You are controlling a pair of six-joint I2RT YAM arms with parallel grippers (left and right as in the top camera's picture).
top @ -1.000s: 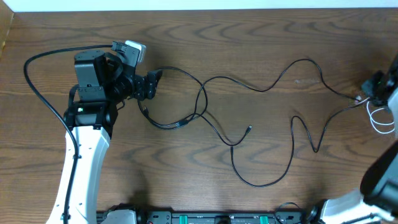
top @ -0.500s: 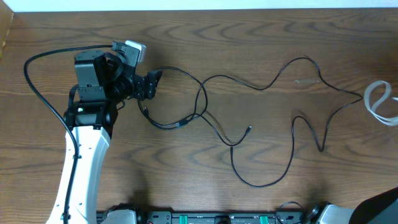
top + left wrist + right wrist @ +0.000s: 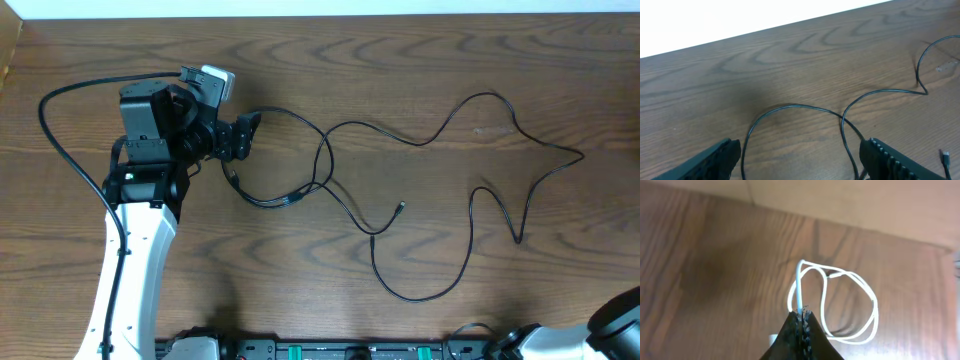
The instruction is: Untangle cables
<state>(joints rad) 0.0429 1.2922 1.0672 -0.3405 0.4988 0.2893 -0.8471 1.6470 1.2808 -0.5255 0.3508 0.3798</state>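
Thin black cables (image 3: pixel 420 140) sprawl across the wooden table in the overhead view, crossing in a loop (image 3: pixel 322 165) near the middle, with a small plug end (image 3: pixel 400 207) lying loose. My left gripper (image 3: pixel 243 135) sits at the left end of that tangle, open; in the left wrist view it (image 3: pixel 800 152) straddles two black strands (image 3: pixel 842 120) without touching them. The white cable (image 3: pixel 850 280) shows only in the right wrist view, coiled in loops above the wood, with my right gripper (image 3: pixel 802 314) shut on one strand.
The left arm's thick black wire (image 3: pixel 60 100) arcs along the table's left side. The table's far edge (image 3: pixel 320 16) meets a white wall. Part of the right arm (image 3: pixel 618 322) shows at the bottom right corner.
The right gripper carried the white cable off the right edge of the overhead view. The black cable's right bend shifted slightly. The left arm has not moved.
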